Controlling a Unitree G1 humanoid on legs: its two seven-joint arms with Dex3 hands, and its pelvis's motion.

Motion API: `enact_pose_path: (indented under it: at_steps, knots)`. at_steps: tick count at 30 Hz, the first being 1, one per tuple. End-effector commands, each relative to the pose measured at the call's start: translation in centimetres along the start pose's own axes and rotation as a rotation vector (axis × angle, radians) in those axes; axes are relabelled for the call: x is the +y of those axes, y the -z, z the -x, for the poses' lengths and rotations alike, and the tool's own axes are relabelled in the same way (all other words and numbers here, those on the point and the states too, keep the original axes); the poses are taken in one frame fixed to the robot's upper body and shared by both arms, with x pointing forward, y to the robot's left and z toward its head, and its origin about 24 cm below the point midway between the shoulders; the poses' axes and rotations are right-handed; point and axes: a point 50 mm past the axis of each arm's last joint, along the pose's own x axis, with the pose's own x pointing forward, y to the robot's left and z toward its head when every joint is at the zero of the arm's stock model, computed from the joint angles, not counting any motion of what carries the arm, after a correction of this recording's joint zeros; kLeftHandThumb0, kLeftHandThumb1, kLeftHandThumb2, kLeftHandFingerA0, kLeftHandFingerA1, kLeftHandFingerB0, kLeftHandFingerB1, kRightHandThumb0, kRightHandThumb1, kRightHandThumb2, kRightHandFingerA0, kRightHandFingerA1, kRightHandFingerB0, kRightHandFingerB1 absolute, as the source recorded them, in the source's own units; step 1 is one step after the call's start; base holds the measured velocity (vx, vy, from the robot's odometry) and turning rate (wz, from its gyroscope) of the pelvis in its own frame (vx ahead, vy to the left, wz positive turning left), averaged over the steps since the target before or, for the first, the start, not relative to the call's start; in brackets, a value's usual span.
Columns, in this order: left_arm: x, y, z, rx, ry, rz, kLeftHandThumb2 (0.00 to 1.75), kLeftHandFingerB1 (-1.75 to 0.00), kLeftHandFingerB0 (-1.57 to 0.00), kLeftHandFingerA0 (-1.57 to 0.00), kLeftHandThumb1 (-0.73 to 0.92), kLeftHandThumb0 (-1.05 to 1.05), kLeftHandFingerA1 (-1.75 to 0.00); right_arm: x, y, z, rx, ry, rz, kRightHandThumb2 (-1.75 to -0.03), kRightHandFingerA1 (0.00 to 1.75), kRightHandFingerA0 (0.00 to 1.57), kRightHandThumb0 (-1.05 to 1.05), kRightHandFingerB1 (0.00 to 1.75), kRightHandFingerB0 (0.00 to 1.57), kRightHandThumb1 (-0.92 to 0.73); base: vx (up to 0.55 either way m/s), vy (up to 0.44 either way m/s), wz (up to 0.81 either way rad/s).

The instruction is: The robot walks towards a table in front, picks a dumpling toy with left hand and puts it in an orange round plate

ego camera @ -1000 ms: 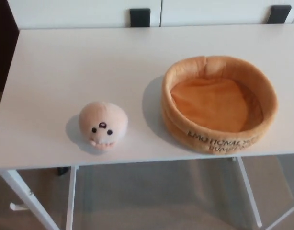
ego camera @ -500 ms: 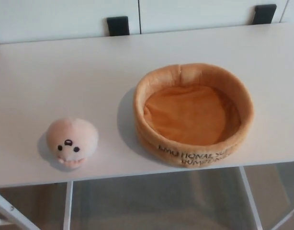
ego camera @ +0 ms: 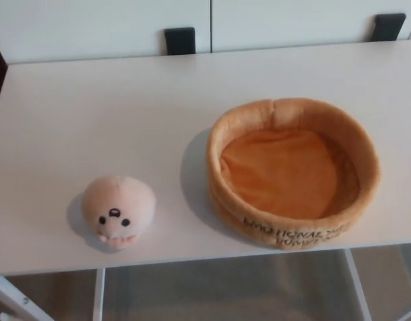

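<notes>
The dumpling toy (ego camera: 118, 211) sits at the lower left of the white table (ego camera: 112, 114), apart from the orange plate (ego camera: 294, 224) at right; no robot hands show

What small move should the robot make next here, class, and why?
Probably bring the left hand into view and down towards the dumpling toy. It sits untouched near the table's front edge, the orange plate beside it is empty, and neither hand shows yet.
</notes>
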Motion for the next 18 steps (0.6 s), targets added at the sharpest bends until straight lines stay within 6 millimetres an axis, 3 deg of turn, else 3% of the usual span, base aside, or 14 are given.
enact_pose_path:
  at_steps: [1, 2, 4, 5, 6, 7, 9, 10, 12, 13, 14, 16, 17, 18]
  knots:
    - [2.5, -1.1, 1.5, -0.186, -0.088, -0.008, 0.56, -0.29, -0.2, -0.24, 0.51, -0.36, -0.4, -0.2, 0.3, 0.1, 0.006, 0.001, 0.004, -0.62, 0.44, 0.57, -0.45, 0.3, 0.27, -0.74, 0.0, 0.0, 0.0]
    - [2.8, -1.8, 2.2, -0.262, -0.107, -0.02, 0.55, -0.29, -0.21, -0.24, 0.49, -0.36, -0.42, -0.3, 0.4, 0.1, 0.006, 0.002, -0.006, -0.85, 0.55, 0.49, -0.52, 0.42, 0.21, -0.61, 0.0, 0.0, 0.0]
    - [3.3, -2.6, 3.4, -0.368, -0.135, -0.035, 0.55, -0.29, -0.23, -0.26, 0.48, -0.39, -0.41, -0.4, 0.4, 0.1, 0.01, 0.007, -0.004, -0.85, 0.54, 0.49, -0.52, 0.42, 0.22, -0.62, 0.0, 0.0, 0.0]
    - [3.6, -3.4, 4.6, -0.454, -0.165, -0.058, 0.67, -0.38, -0.19, -0.25, 0.38, -0.47, -0.47, -0.4, 0.4, 0.2, 0.009, 0.012, -0.006, -0.85, 0.54, 0.48, -0.53, 0.42, 0.22, -0.62, 0.0, 0.0, 0.0]
    - [4.2, -4.4, 6.1, -0.546, -0.193, -0.083, 0.69, -0.39, -0.19, -0.24, 0.39, -0.54, -0.46, -0.4, 0.4, 0.2, 0.007, 0.011, -0.019, -0.62, 0.42, 0.51, -0.42, 0.3, 0.26, -0.75, 0.0, 0.0, 0.0]
    - [4.7, -5.4, 7.7, -0.638, -0.216, -0.11, 0.69, -0.39, -0.19, -0.24, 0.39, -0.54, -0.46, -0.4, 0.4, 0.2, 0.004, 0.008, -0.035, -0.62, 0.42, 0.51, -0.42, 0.3, 0.26, -0.75, 0.0, 0.0, 0.0]
    - [5.4, -7.3, 10.1, -0.744, -0.248, -0.122, 0.55, -0.3, -0.25, -0.27, 0.46, -0.46, -0.34, -0.4, 0.4, 0.1, 0.008, 0.013, -0.042, -0.62, 0.42, 0.53, -0.43, 0.3, 0.27, -0.74, 0.0, 0.0, 0.0]
    - [6.3, -9.2, 12.6, -0.864, -0.283, -0.121, 0.85, -0.5, -0.08, -0.08, 0.28, -0.24, -0.52, -0.4, 0.3, 0.1, 0.014, 0.017, -0.029, -0.62, 0.42, 0.53, -0.44, 0.3, 0.27, -0.74, 0.0, 0.0, 0.0]
    - [6.6, -10.3, 13.7, -0.916, -0.293, -0.123, 0.85, -0.5, -0.08, -0.08, 0.28, -0.24, -0.52, -0.4, 0.2, 0.0, 0.016, 0.02, -0.027, -0.62, 0.42, 0.53, -0.44, 0.3, 0.27, -0.74, 0.0, 0.0, 0.0]
    - [8.1, -12.8, 16.2, -1.079, -0.358, -0.129, 0.83, -0.47, 0.0, -0.01, 0.28, -0.25, -0.5, -0.3, 0.2, 0.0, 0.012, 0.024, -0.025, -0.84, 0.55, 0.5, -0.53, 0.42, 0.22, -0.62, 0.0, 0.0, 0.0]
    - [9.0, -14.5, 17.8, -1.178, -0.393, -0.141, 0.83, -0.47, 0.0, -0.01, 0.28, -0.25, -0.51, -0.2, 0.2, 0.0, 0.01, 0.028, -0.031, -0.61, 0.46, 0.57, -0.43, 0.3, 0.28, -0.73, 0.0, 0.0, 0.0]
    - [9.6, -16.0, 18.9, -1.236, -0.414, -0.158, 0.83, -0.48, 0.0, -0.02, 0.28, -0.26, -0.51, -0.2, 0.2, 0.0, 0.012, 0.034, -0.042, -0.62, 0.47, 0.58, -0.44, 0.3, 0.28, -0.72, 0.0, 0.0, 0.0]
    - [10.0, -16.8, 19.5, -1.264, -0.423, -0.169, 0.62, -0.32, -0.1, -0.06, 0.33, -0.46, -0.34, -0.2, 0.3, 0.0, 0.013, 0.034, -0.044, -0.61, 0.44, 0.57, -0.43, 0.3, 0.29, -0.73, 0.0, 0.0, 0.0]
    - [10.1, -17.3, 19.8, -1.28, -0.428, -0.176, 0.62, -0.32, -0.1, -0.06, 0.33, -0.46, -0.34, -0.2, 0.3, 0.0, 0.012, 0.033, -0.046, -0.61, 0.44, 0.57, -0.43, 0.3, 0.29, -0.73, 0.0, 0.0, 0.0]
